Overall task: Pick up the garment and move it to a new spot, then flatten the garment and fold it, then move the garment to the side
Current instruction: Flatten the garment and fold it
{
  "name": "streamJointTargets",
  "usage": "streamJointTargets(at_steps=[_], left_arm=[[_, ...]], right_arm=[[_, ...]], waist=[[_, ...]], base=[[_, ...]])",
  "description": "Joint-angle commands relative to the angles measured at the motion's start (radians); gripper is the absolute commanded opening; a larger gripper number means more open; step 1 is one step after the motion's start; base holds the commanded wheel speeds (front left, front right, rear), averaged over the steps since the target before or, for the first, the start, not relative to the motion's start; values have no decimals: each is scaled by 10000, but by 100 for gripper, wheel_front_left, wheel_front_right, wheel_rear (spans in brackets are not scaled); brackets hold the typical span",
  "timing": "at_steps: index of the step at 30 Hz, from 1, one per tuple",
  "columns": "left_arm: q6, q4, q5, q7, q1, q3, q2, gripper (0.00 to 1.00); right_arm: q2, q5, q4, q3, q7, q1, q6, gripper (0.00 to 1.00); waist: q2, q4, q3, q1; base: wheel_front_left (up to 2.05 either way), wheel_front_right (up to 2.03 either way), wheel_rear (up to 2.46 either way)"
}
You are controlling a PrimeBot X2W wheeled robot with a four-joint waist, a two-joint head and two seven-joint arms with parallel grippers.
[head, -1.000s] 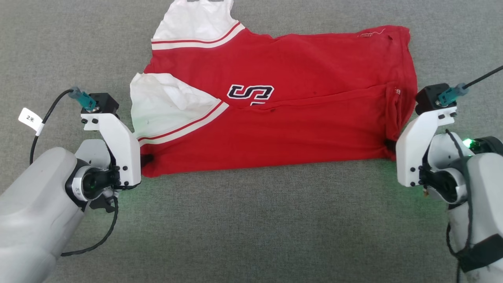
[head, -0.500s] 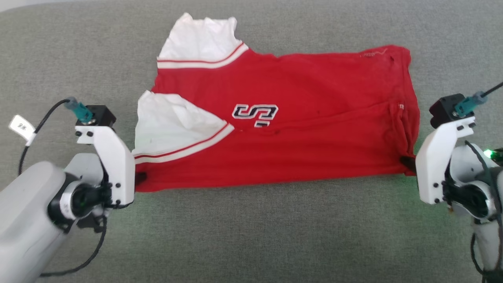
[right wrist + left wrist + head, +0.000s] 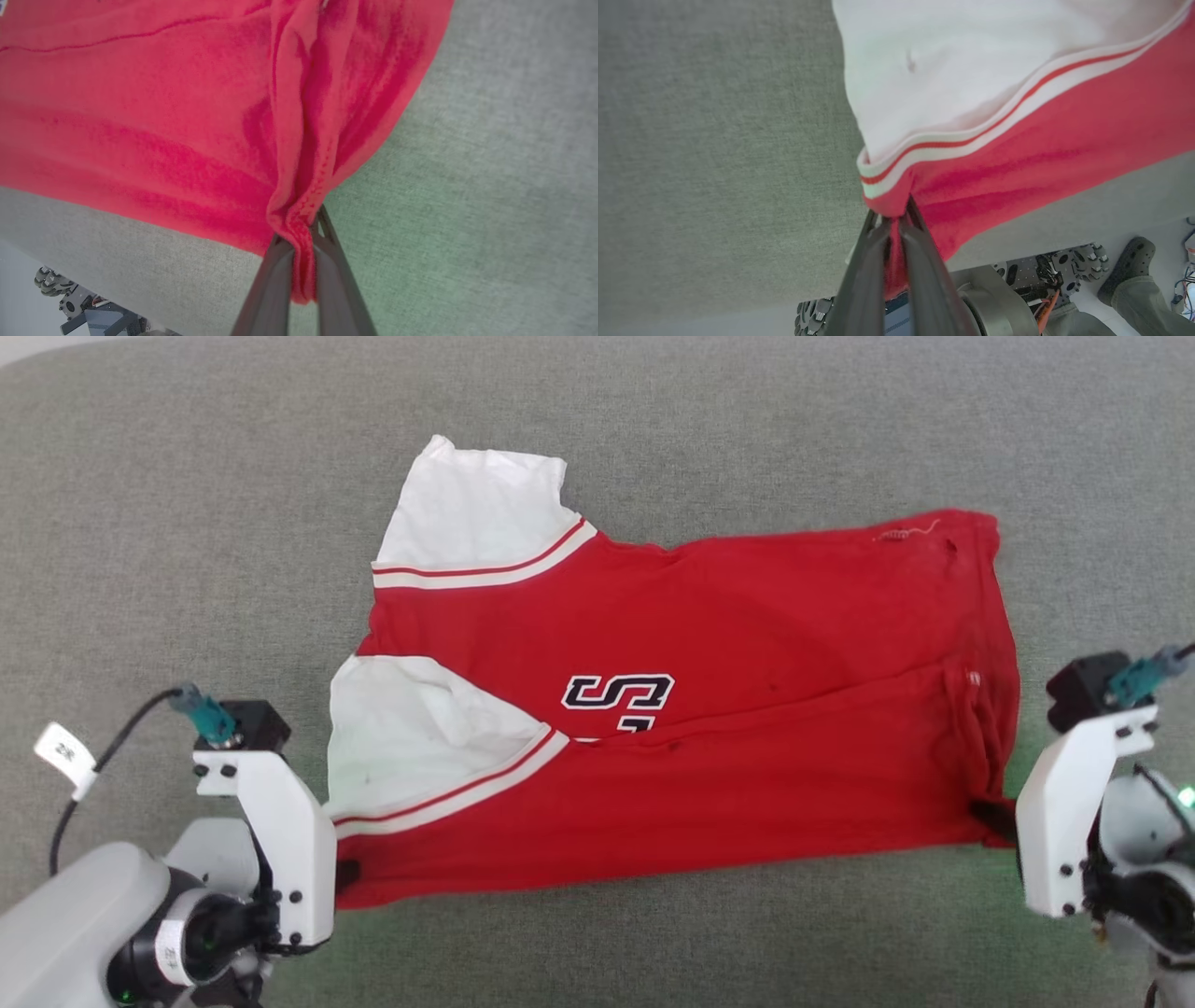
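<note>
The garment [image 3: 728, 635] is a bright red shirt with white sleeve ends and striped trim, and it lies spread on the grey table [image 3: 187, 523] with a folded band along its near side. My left gripper [image 3: 345, 875] is shut on its near left corner, just below the striped trim. In the left wrist view the dark fingers [image 3: 878, 261] pinch red fabric of the garment [image 3: 1017, 154]. My right gripper [image 3: 990, 817] is shut on the near right corner. The right wrist view shows bunched hem of the garment [image 3: 140, 116] squeezed between my fingers [image 3: 275, 280].
The table's far edge shows at the top left corner [image 3: 37, 350]. A cable with a white tag [image 3: 63, 758] hangs by my left wrist. Below the table's near edge, the left wrist view shows my wheeled base [image 3: 1064, 275] and a person's foot [image 3: 1129, 266].
Both grippers, still shut on the near corners, have drawn the garment toward me across the table. Its far white sleeve is now fully in view, and the picture has shifted somewhat.
</note>
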Motion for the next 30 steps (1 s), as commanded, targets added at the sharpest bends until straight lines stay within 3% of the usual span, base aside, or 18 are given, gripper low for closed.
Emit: streamJointTargets(at_steps=[1, 2, 3, 5, 6, 7, 8, 9, 11, 18, 25, 30], left_arm=[[7, 154, -47, -81, 166, -16, -67, 0], [-34, 306, -52, -159, 222, -13, -131, 4], [-103, 471, 18, -220, 224, -51, -191, 28], [-191, 883, -121, -280, 233, -25, -397, 35], [-252, 1084, -98, -312, 172, -35, -454, 42], [-295, 1267, -60, -403, 87, -1, -525, 71], [-353, 1421, -96, -446, 42, 35, -591, 77], [-431, 1524, -92, -481, -15, 35, -632, 82], [-528, 1608, 16, -582, -150, 96, -594, 100], [-508, 1066, 62, -673, -169, 387, 8, 100], [-234, -55, 368, -461, -483, 692, 996, 100], [-624, -147, 719, -755, -1082, 972, 1276, 100]], right_arm=[[37, -92, -11, -54, -122, 179, -22, 0], [131, -139, 46, -61, -232, 234, -22, 0], [199, -193, 128, -24, -385, 280, -20, 0], [401, -230, 367, 52, -775, 355, -20, 13], [480, -258, 543, 126, -972, 382, -15, 23], [520, -303, 656, 243, -1194, 392, -15, 47], [601, -311, 802, 294, -1405, 400, -15, 96], [664, -297, 914, 342, -1640, 398, -15, 100], [728, -327, 1048, 333, -2099, 395, -17, 100], [1031, -426, 609, -238, -3789, 472, -14, 100], [1123, -713, -712, -517, -5959, 591, -14, 100], [1305, -1143, -1374, -525, -7761, 382, -14, 100]], waist=[[0, 1, 23, 0], [0, -10, 43, 0], [0, -14, 60, 0], [0, -26, 69, 0], [0, -42, 61, 0], [0, -52, 56, 0], [0, -71, 48, 0], [0, -91, 34, 0], [0, -136, -10, 0], [0, -417, -239, 0], [0, -840, -391, 0], [0, -1376, -332, 0]], base=[[0, 0, 0], [0, 0, 0], [0, 0, 0], [0, 0, 0], [0, 0, 0], [0, 0, 0], [0, 0, 0], [0, 0, 0], [0, 0, 0], [0, 0, 0], [0, 0, 0], [0, 0, 0]])
